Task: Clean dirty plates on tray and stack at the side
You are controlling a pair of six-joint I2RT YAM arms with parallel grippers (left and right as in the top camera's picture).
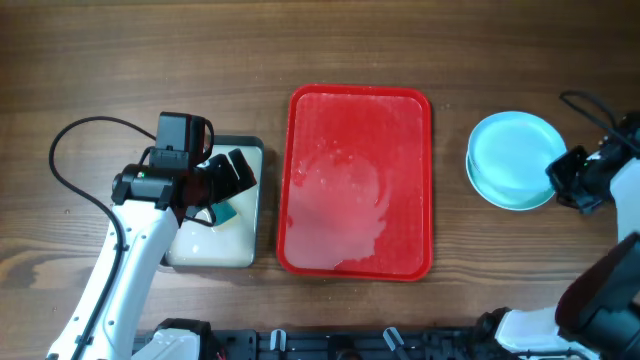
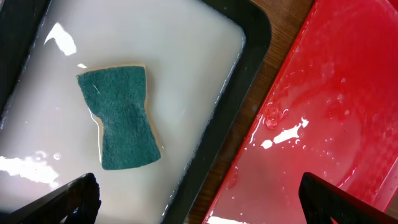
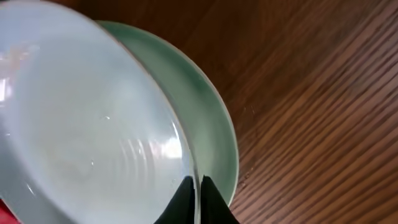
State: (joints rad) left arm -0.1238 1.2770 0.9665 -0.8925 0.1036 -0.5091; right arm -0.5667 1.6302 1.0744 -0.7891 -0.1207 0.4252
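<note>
The red tray [image 1: 360, 180] lies mid-table, wet, with no plates on it; it also shows in the left wrist view [image 2: 323, 112]. Pale blue plates [image 1: 512, 158] are stacked on the table to its right. My right gripper [image 1: 566, 178] is shut on the rim of the top plate [image 3: 87, 118], which sits tilted over a lower pale blue plate [image 3: 211, 130]. My left gripper [image 2: 199, 202] is open and empty, hovering over the right edge of the cream tray [image 2: 186, 56], near the green sponge [image 2: 121, 115].
The black-rimmed cream tray [image 1: 240, 240] stands left of the red tray, holding milky water and the sponge [image 1: 224, 212]. Bare wooden table [image 3: 323, 93] surrounds the plate stack. A black cable [image 1: 60, 160] loops at the far left.
</note>
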